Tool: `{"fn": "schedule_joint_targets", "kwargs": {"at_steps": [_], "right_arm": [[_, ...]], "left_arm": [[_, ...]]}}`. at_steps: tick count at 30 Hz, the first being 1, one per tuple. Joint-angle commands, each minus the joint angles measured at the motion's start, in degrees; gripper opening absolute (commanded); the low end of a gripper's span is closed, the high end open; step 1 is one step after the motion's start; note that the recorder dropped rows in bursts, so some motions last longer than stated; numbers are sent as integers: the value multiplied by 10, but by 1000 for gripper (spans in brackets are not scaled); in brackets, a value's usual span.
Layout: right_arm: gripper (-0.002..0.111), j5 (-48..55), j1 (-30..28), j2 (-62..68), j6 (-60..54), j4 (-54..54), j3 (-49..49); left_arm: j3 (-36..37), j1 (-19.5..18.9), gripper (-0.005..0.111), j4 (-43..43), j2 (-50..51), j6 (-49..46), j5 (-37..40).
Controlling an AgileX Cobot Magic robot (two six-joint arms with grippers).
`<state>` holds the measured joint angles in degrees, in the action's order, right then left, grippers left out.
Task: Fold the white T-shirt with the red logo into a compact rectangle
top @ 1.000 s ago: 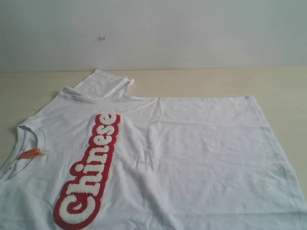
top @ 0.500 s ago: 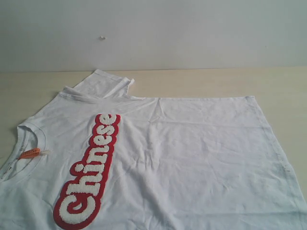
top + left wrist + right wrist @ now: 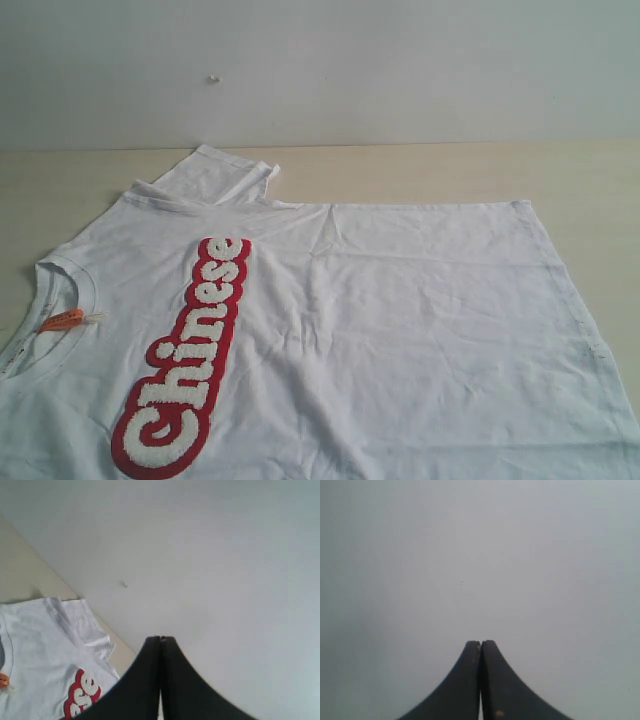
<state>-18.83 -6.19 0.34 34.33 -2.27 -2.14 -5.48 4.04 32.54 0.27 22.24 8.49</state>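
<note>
My left tool [image 3: 160, 639] has its two black fingers pressed together with nothing between them. It hangs in the air in front of a pale grey wall [image 3: 215, 555]. My right tool [image 3: 480, 642] is likewise closed on itself and grips nothing, and its wrist view shows only plain wall beyond it. Neither tool appears in the exterior view.

Beyond my left tool, its wrist view catches part of the white T-shirt [image 3: 35, 645]: one short sleeve [image 3: 85, 625] and the end of the red logo [image 3: 80, 697].

In the exterior view the T-shirt lies face up, spread flat on the light wooden surface [image 3: 450, 170]. It fills the middle and lower part of the frame and runs off the bottom edge. The collar [image 3: 80, 285] sits at the left edge with a small orange tag [image 3: 62, 320] inside it. The logo runs from the lower left up towards the centre left, its fuzzy white letters spelling "Chinese". The sleeve lies creased in the upper left. The hem runs down the right side of the frame. The cloth is lightly wrinkled. A tiny mark [image 3: 213, 78] shows on the wall in the upper left.
</note>
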Motion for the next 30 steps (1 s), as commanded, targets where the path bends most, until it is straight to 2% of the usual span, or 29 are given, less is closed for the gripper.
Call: {"fn": "schedule_joint_targets", "kwargs": {"at_steps": [1,5,8,11,14,20,24,27,30], "right_arm": [[0,95,-3,-3,5,-56,-64],[0,209,-3,-3,2,-95,-126],[0,246,-3,8,-32,-106,-164],[0,275,-3,29,-85,-105,-203],[0,320,4,63,-129,-105,-246],[0,431,62,164,-247,-103,-347],[0,535,112,258,-315,-101,-422],[0,608,150,327,-378,-84,-476],[0,662,183,388,-460,-48,-514]], "left_arm": [[-69,0,0,-8,-3,-91,40],[-136,0,0,-8,-3,-171,62],[-181,0,0,-8,18,-240,104],[-221,0,0,-8,64,-315,140],[-260,8,0,-8,116,-367,144],[-346,51,0,-53,257,-465,174],[-429,88,0,-111,365,-478,252],[-491,121,0,-123,434,-509,326],[-546,140,0,-126,503,-573,442]]}}
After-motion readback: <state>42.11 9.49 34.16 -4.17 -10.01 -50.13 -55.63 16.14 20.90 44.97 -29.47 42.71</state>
